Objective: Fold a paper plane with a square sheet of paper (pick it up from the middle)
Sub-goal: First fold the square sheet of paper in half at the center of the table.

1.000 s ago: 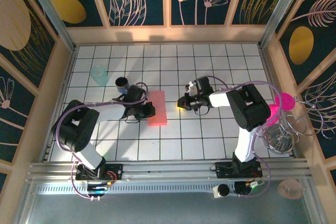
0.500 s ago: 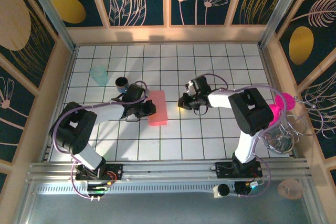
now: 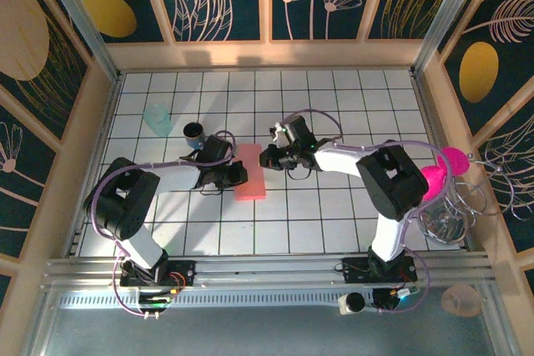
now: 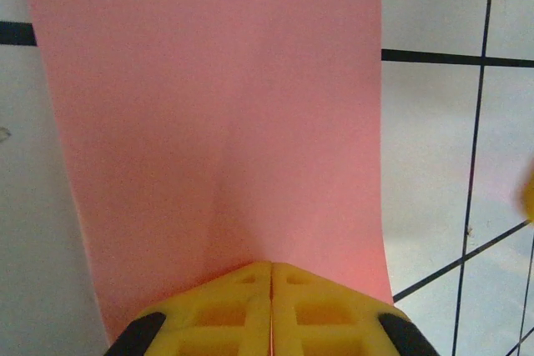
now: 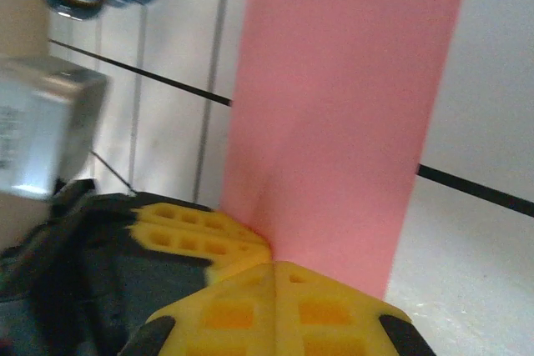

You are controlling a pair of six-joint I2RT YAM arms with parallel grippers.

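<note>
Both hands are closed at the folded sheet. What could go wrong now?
1. The right hand sits close beside the left hand; any closer and they may collide.
2. The pink sheet bows where the left hand's closed tips meet it, so a push could crumple it or skew the fold.

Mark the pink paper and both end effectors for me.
pink paper (image 4: 217,122), left wrist view, middle of its face.
left end effector (image 4: 271,269), left wrist view, between the fingertips.
right end effector (image 5: 275,271), right wrist view, between the fingertips.
</note>
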